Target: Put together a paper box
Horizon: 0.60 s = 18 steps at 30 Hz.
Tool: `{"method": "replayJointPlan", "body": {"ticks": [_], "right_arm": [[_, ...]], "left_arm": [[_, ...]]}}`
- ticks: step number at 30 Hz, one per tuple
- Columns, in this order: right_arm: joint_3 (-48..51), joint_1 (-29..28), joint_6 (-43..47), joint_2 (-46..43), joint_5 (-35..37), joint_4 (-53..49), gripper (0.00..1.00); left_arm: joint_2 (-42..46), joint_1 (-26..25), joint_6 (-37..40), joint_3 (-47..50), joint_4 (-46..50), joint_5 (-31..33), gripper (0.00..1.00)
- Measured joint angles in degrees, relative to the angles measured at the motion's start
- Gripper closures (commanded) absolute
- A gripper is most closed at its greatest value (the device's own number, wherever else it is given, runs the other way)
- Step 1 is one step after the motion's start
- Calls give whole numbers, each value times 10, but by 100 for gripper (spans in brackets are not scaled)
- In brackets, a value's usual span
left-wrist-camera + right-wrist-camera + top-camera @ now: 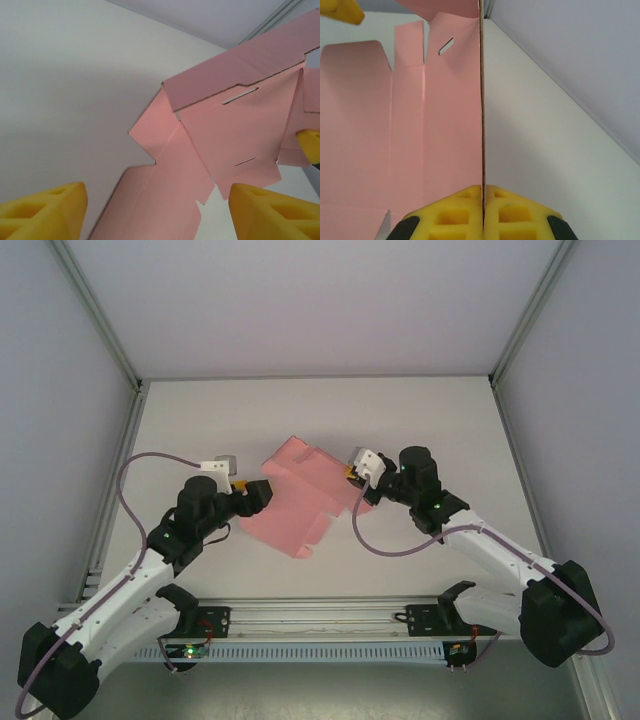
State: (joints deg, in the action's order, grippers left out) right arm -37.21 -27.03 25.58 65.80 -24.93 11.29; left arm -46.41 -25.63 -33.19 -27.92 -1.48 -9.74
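From their bases at the near edge of the white table (pixel 430 420), both arms reach forward and inward, elbows bent, wrists angled toward each other. The left gripper (pixel 255 490) sits at the left edge of the pink creased die-cut cardboard sheet, the paper box (pixel 300 500). Its yellow fingers (pixel 45 212) stand apart, a flap lying between them ungripped. The right gripper (pixel 352 473) is clenched on the sheet's right panel, which the right wrist view shows edge-on and raised between the pressed-together pads (pixel 465 205). The sheet is held up above mid-table, its far flap folded up.
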Motion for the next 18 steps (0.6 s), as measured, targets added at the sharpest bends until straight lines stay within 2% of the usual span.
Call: {"method": "replayJointPlan", "body": {"ticks": [3,9,18], "right_arm": [[-11,15,-19,14,-29,0,100],[-21,23,-45,38,-90,0,100],[-26,26,-64,53,-144,-1,100]], "left_arm": [[1,6,8,8,-12,-4,37],[13,21,23,26,-50,-6,37],[-53,66,36,9,-68,-44,44]]}}
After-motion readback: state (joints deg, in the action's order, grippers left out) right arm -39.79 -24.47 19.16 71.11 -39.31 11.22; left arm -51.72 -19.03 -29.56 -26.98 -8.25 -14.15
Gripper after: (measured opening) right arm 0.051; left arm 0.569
